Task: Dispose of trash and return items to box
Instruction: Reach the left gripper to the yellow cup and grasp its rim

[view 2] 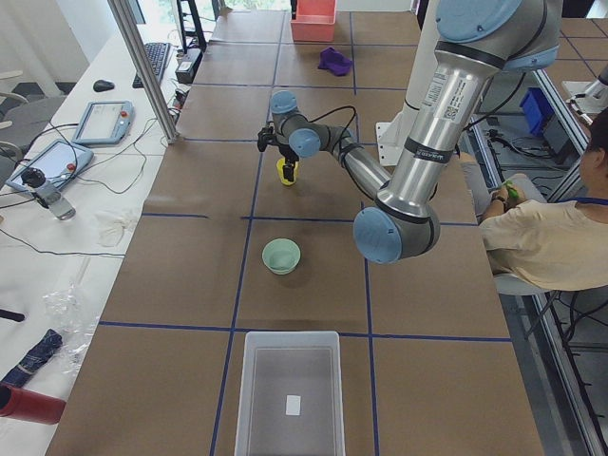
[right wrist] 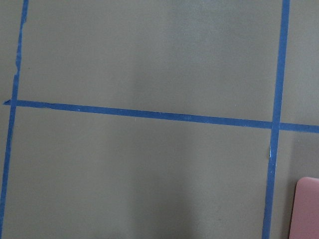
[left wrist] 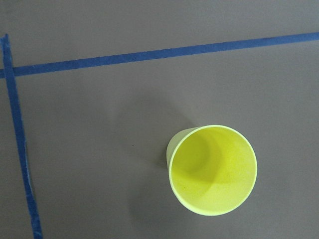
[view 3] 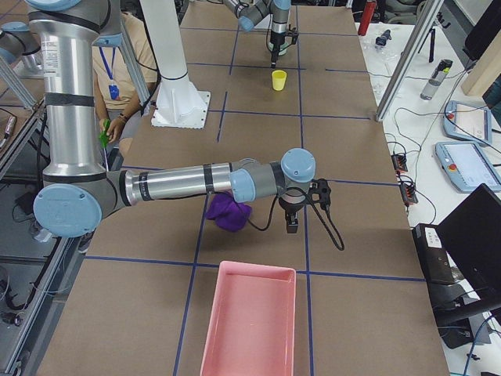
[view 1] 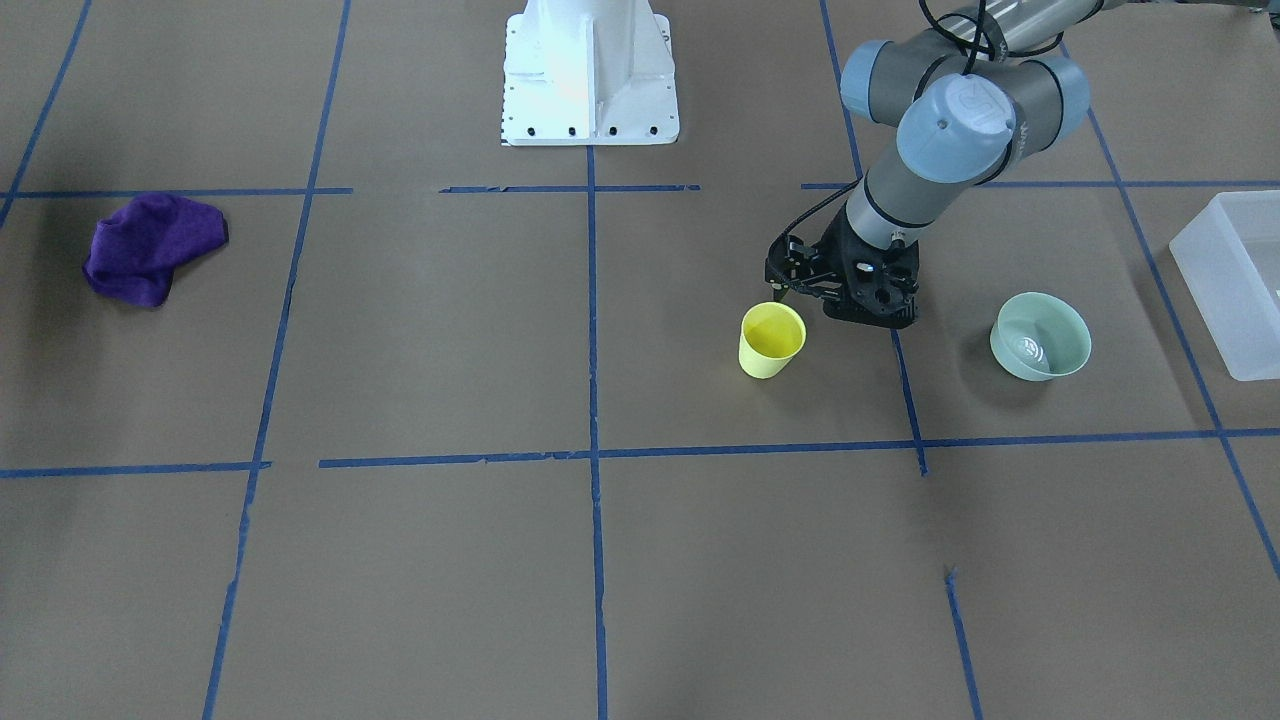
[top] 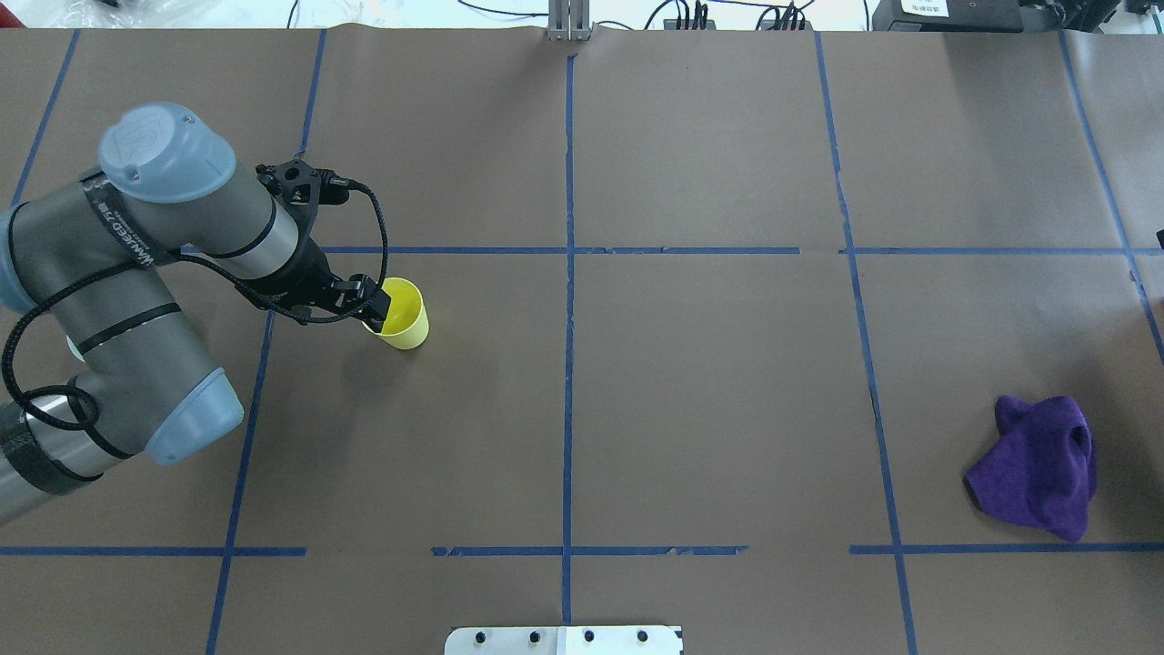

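The yellow cup (view 1: pixel 771 340) stands upright and empty on the brown table, and shows in the overhead view (top: pixel 403 315) and in the left wrist view (left wrist: pixel 213 169). My left gripper (view 1: pixel 783 292) hangs just above the cup's rim on the robot's side (top: pixel 367 307); its jaws look open and hold nothing. The translucent box (view 1: pixel 1235 280) sits at the table's left end (view 2: pixel 290 394). My right gripper (view 3: pixel 291 223) hovers over the table near a purple cloth; I cannot tell whether it is open or shut.
A pale green bowl (view 1: pixel 1040 335) stands between the cup and the box. The purple cloth (top: pixel 1037 468) lies crumpled on the right side. A pink bin (view 3: pixel 250 321) sits at the right end, its corner in the right wrist view (right wrist: pixel 306 209). The white robot base (view 1: pixel 590 75) is mid-table.
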